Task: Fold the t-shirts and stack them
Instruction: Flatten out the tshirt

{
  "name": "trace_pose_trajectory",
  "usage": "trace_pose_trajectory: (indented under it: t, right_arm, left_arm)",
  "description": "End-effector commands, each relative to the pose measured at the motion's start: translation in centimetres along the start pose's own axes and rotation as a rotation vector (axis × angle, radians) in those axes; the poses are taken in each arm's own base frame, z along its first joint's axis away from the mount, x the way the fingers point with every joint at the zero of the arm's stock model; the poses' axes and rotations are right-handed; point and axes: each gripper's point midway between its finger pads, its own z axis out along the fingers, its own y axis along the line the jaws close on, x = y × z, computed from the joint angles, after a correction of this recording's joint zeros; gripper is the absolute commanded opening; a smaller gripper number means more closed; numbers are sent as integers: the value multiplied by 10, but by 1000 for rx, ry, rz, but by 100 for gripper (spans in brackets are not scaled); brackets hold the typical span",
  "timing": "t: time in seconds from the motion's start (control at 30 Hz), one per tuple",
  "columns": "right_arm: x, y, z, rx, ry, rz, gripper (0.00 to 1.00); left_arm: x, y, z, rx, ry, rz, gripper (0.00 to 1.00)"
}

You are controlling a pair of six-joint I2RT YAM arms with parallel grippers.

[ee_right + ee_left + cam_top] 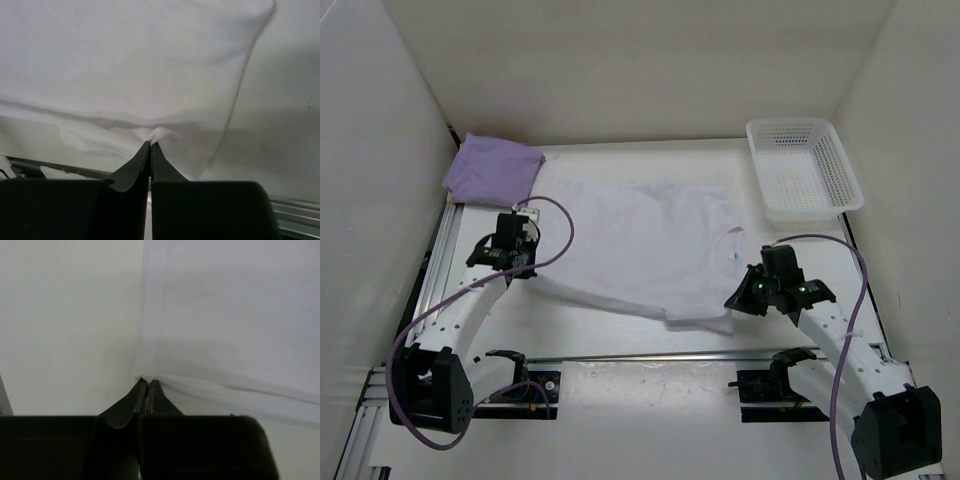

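A white t-shirt (650,250) lies spread across the middle of the table, its small blue neck label (732,256) toward the right. My left gripper (527,268) is shut on the shirt's left corner. In the left wrist view, the cloth (225,315) is pinched at the closed tips of the left gripper (147,380). My right gripper (734,301) is shut on a fold near the shirt's near-right edge. The right wrist view shows a small tuft of white fabric (150,75) caught in the right gripper (151,143). A folded lavender t-shirt (492,167) rests at the back left.
A white perforated plastic basket (803,165) stands at the back right corner. White walls enclose the table on the left, back and right. A metal rail (650,355) runs along the near edge between the arm bases, and purple cables loop beside each arm.
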Motion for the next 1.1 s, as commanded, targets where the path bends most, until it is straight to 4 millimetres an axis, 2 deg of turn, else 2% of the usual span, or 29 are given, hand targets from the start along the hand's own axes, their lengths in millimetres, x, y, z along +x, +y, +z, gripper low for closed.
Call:
trace_pose_trajectory:
  t: [0.0, 0.07, 0.2, 0.33, 0.37, 0.4, 0.43, 0.47, 0.5, 0.53, 0.57, 0.6, 0.63, 0.67, 0.7, 0.73, 0.77, 0.8, 0.83, 0.87, 0.9, 0.93, 0.97, 1.0, 1.03, 1.07]
  right_arm:
    - [16, -6, 6, 21, 31, 34, 0]
    - [20, -13, 11, 59, 44, 31, 0]
    - [6, -7, 10, 82, 38, -11, 0]
    - [-19, 8, 10, 69, -7, -67, 0]
    - [-41, 17, 11, 85, -44, -73, 0]
    - [-57, 26, 11, 80, -63, -79, 0]
    - [-79, 34, 9, 68, -82, -85, 0]
    - [-124, 68, 6, 24, -115, -100, 0]
    - [-149, 88, 2, -11, -128, -109, 0]
    - [-179, 108, -6, -63, -143, -126, 0]
    - [-236, 150, -23, -117, -211, -148, 0]
    - [-267, 169, -36, -140, -261, -153, 0]
    - [-299, 171, -20, -128, -258, -121, 0]
    - [-328, 189, -37, -159, -318, -116, 0]
    - [-365, 240, -108, -302, -475, -161, 0]
    - [-387, 244, -114, -339, -516, -141, 0]
    - [-396, 258, -139, -412, -566, -105, 0]
    - [-409, 268, -152, -483, -630, -116, 0]
    - [-404, 277, -187, -540, -690, -130, 0]
    - [-403, 276, -194, -552, -726, -121, 0]
    - [-405, 266, -178, -532, -739, -107, 0]
    - [-397, 267, -200, -543, -778, -114, 0]
    - [-393, 264, -198, -532, -774, -121, 0]
    - [-393, 257, -198, -507, -782, -148, 0]
    - [-385, 250, -191, -475, -750, -146, 0]
    - [-382, 243, -181, -449, -722, -146, 0]
  left_arm:
    - [31, 1, 5, -13, 43, 9, 10]
    - [43, 1, 7, -13, 74, 15, 10]
    - [51, 0, 3, -4, 103, 21, 10]
    - [27, -3, -1, 19, 63, 12, 10]
    - [19, -6, -1, 38, 58, 10, 10]
    - [-13, -5, -8, 39, 1, 0, 10]
    - [-27, -7, 1, 39, 23, 4, 10]
    - [-52, -5, 1, 25, -5, -2, 10]
    - [-126, 6, -21, 4, -154, -39, 10]
    - [-154, 8, -9, -16, -158, -42, 10]
    - [-190, 15, -18, -50, -224, -60, 10]
    - [-226, 21, -29, -68, -294, -78, 10]
    - [-295, 30, -55, -85, -438, -117, 10]
    - [-327, 38, -72, -107, -516, -142, 10]
    - [-354, 50, -87, -157, -584, -176, 10]
    - [-402, 66, -149, -175, -772, -239, 10]
    - [-420, 67, -139, -190, -795, -254, 10]
    - [-432, 72, -154, -198, -854, -277, 10]
    - [-442, 75, -167, -197, -902, -292, 10]
    - [-450, 78, -182, -195, -955, -309, 10]
    - [-449, 75, -186, -173, -965, -299, 10]
    - [-446, 78, -187, -170, -962, -296, 10]
    - [-436, 70, -165, -155, -905, -270, 10]
    - [-429, 69, -177, -138, -911, -263, 10]
    - [-423, 64, -174, -114, -893, -246, 10]
    - [-411, 60, -153, -114, -839, -231, 10]
